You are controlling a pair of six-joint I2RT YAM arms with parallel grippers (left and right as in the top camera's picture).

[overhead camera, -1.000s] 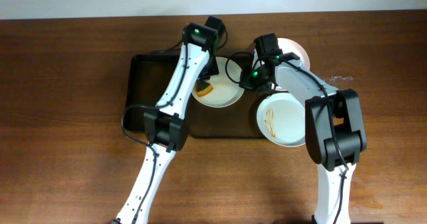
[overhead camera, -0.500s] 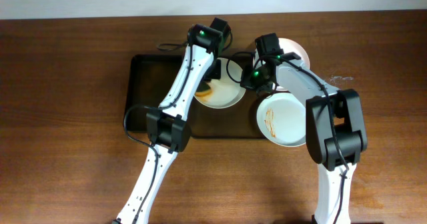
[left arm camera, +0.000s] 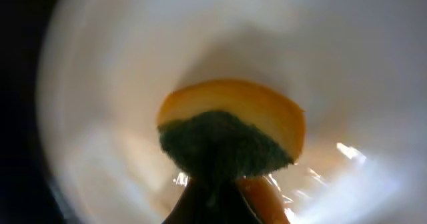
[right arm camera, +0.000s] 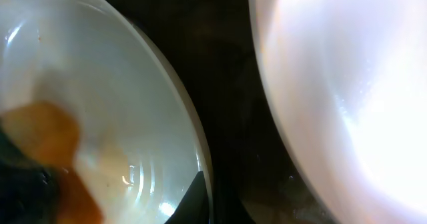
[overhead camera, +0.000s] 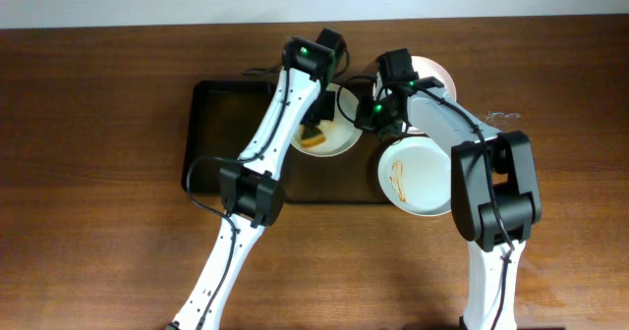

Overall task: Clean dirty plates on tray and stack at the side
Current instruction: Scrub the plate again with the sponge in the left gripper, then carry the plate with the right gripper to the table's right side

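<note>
White links, black joints: left arm [overhead camera: 278, 117], right arm [overhead camera: 444, 124]. Green lights near wrists; black looping cables.

No text, label, brand, number or sign can be read in any view.

Left tool [overhead camera: 314, 129], right tool [overhead camera: 366, 124] (close), arms extended

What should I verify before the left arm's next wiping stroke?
1. Sponge in left gripper: ok, clamped.
2. Sponge on middle plate: ok, touching its front-left part.
3. Right gripper steadying that plate: cannot tell; one finger sits at the rim.
4. Middle plate clean: cannot tell, the sponge covers the front-left part.
5. Front plate: not ok, sauce streaks show.
6. Back plate: cannot tell, the right arm hides most of it.
</note>
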